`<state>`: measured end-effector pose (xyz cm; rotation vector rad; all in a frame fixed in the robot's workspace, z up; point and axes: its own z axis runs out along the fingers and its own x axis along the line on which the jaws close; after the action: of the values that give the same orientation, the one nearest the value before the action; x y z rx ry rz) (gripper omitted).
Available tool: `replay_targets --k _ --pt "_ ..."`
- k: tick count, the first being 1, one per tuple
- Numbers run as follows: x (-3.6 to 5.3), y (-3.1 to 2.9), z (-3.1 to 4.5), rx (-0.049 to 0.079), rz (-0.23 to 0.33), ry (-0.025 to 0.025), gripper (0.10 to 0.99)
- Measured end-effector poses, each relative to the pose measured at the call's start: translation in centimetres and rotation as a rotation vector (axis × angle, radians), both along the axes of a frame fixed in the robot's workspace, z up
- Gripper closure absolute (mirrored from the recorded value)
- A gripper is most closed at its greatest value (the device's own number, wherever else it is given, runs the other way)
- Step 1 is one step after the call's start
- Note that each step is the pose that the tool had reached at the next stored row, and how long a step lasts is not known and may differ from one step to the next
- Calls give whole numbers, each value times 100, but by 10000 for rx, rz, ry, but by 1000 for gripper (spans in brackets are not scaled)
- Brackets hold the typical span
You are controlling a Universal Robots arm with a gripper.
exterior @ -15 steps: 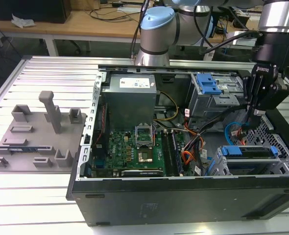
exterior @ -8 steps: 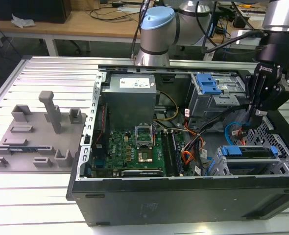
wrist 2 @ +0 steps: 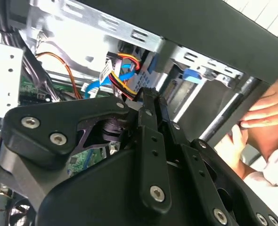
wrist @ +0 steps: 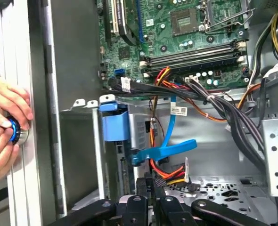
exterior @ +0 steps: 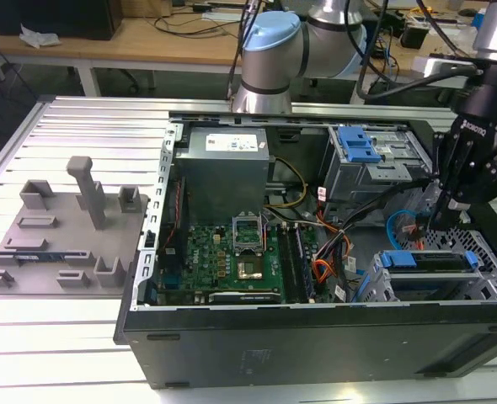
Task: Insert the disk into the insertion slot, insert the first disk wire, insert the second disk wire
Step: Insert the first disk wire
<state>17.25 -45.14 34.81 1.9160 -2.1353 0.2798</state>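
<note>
The disk (exterior: 425, 261), silver in its bright blue carrier (wrist: 114, 123), lies inside the insertion slot (exterior: 376, 284), the perforated silver cage at the case's front on the exterior view's right. My gripper (exterior: 440, 225) hangs just behind the cage, its fingers shut side by side (wrist: 151, 181). Right at the fingertips (wrist 2: 148, 93) sit a flat blue wire (wrist: 167, 150) and a red, yellow and black wire bundle (wrist 2: 125, 77), both leading to the disk's rear. I cannot tell whether either wire is pinched. The carrier's blue edge (wrist 2: 193, 75) shows beyond the fingertips.
The open computer case (exterior: 316, 337) holds a green motherboard (exterior: 232, 252), a power supply (exterior: 223, 164) and a darker cage with a blue latch (exterior: 358, 145). Thick black cables (wrist: 224, 108) cross near the gripper. A person's hands (wrist: 2, 127) rest on a blue-ringed knob outside the case.
</note>
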Motion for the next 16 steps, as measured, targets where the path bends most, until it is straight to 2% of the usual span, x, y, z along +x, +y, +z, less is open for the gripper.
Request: replay_targets --k 1,4,5,7,8,9,10,14,16 --pt "0 -22 18 65 1 0 922" --pt "0 -75 37 507 2 -9 922" --pt "0 -94 40 677 6 -26 922" --pt "0 -115 42 761 25 -83 922" --pt "0 -135 43 782 56 -137 922" --pt "0 -165 43 785 121 -214 922" --pt "-1 -187 43 788 175 -257 922" --pt "-16 -239 43 834 263 -306 922" --pt "-28 -276 43 852 295 -351 922"
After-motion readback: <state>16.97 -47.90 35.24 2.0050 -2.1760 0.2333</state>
